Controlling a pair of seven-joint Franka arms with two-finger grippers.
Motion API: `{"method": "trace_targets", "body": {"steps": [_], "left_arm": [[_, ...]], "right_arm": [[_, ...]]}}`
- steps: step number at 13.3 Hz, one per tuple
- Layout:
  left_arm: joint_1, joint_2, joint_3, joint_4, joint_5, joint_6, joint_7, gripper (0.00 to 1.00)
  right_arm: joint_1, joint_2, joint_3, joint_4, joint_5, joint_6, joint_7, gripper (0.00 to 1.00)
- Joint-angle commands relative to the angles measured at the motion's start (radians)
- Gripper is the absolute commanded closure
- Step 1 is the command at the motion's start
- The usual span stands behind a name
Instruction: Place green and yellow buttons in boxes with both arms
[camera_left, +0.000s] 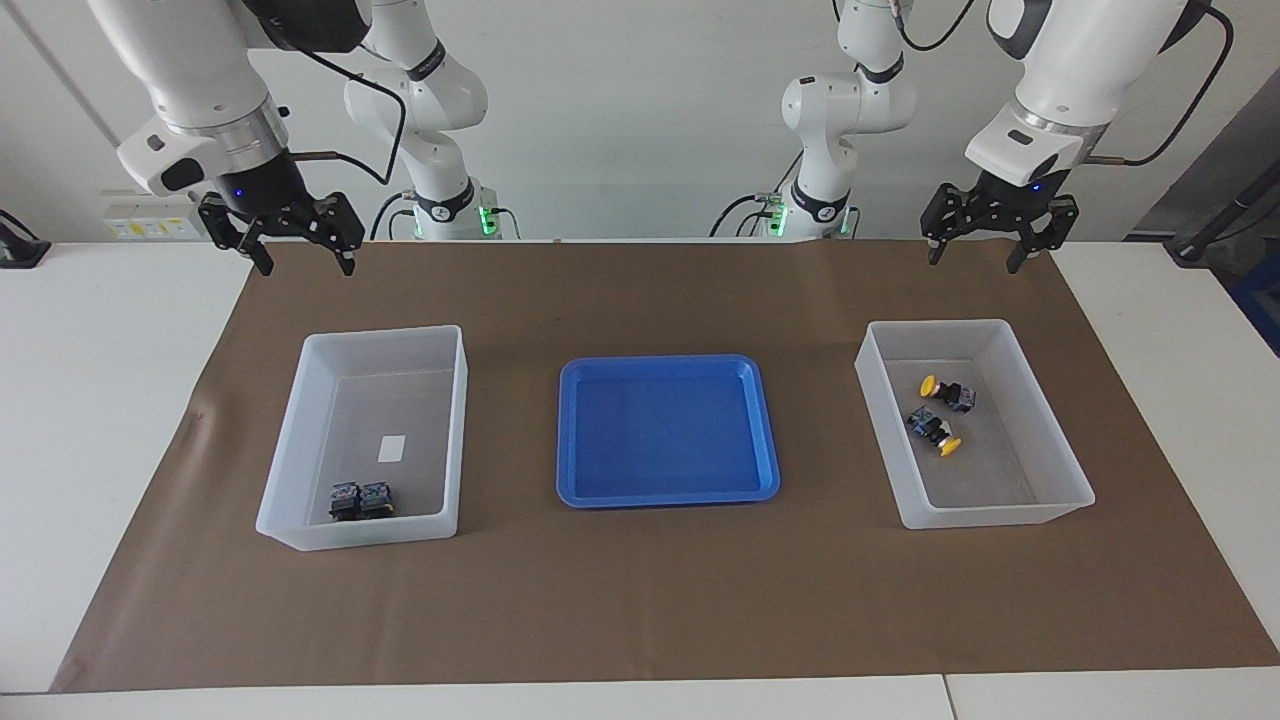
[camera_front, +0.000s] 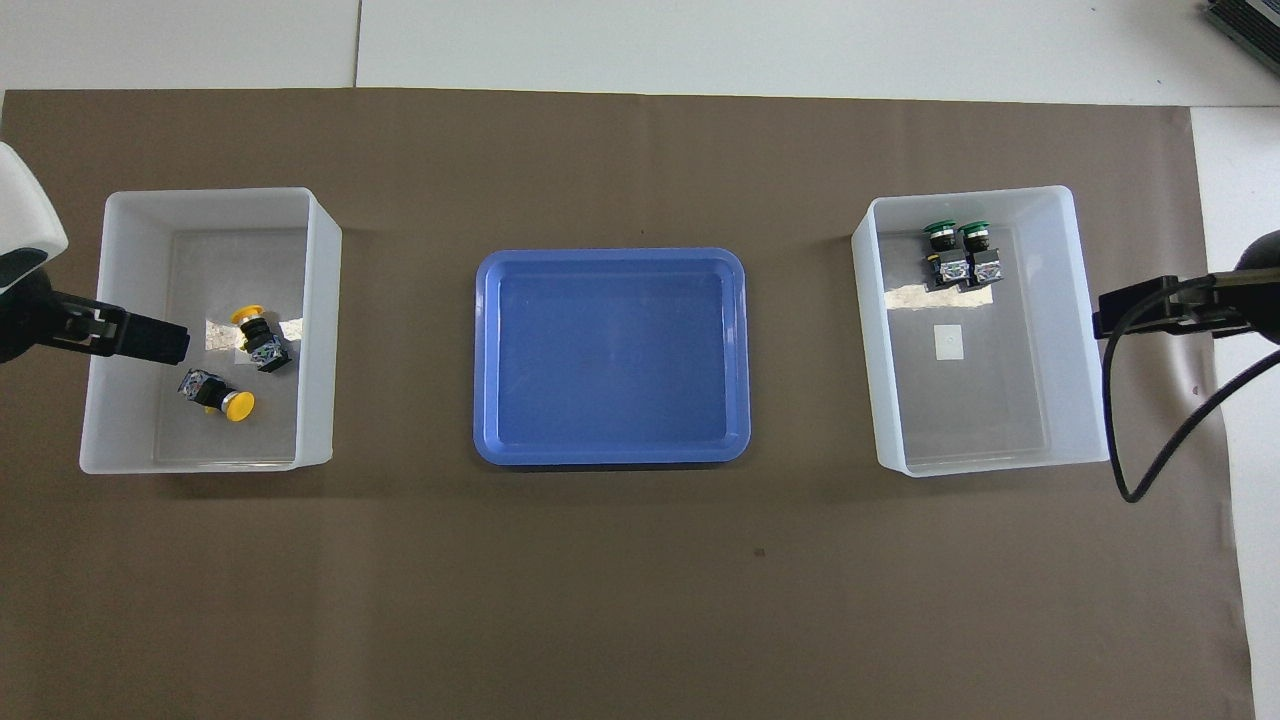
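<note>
A white wall backs your desk (camera_left: 100, 400), which carries a brown mat (camera_left: 640, 600) under three containers in a row. At the middle sits the blue tray (camera_left: 668, 497). Toward the left arm's end, the translucent box (camera_left: 1050, 510) holds the two yellow buttons (camera_left: 945, 390) (camera_left: 935, 430), both lying on their sides, close together but apart. Toward the right arm's end, the matching box (camera_left: 300, 535) holds the two green buttons (camera_front: 945, 255) (camera_front: 980, 255), side by side against the wall farthest from the robots; from the facing camera you see only their dark bodies, the caps hidden by that wall. A small white label (camera_left: 392, 447) shows on this box's floor; any label in the other box is hard to make out.

Your left gripper (camera_left: 975, 258) hangs high over the yellow buttons' box, its fingers spread wide and holding nothing. Your right gripper (camera_left: 298, 258) hangs likewise high by the green buttons' box, fingers wide, nothing held. From overhead both grippers are cut off at the frame's sides, the right one showing only dark parts.
</note>
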Motion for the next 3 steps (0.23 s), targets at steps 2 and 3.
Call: {"method": "trace_targets", "body": {"steps": [2, 3], "left_arm": [[0.011, -0.012, -0.004, -0.006, -0.008, 0.005, 0.017, 0.00], [0.011, -0.010, -0.003, -0.006, -0.008, 0.003, 0.017, 0.00]], "right_arm": [[0.009, -0.013, -0.011, -0.023, 0.008, -0.008, 0.010, 0.00], [0.005, -0.014, -0.011, -0.026, 0.008, -0.012, 0.012, 0.00]]}}
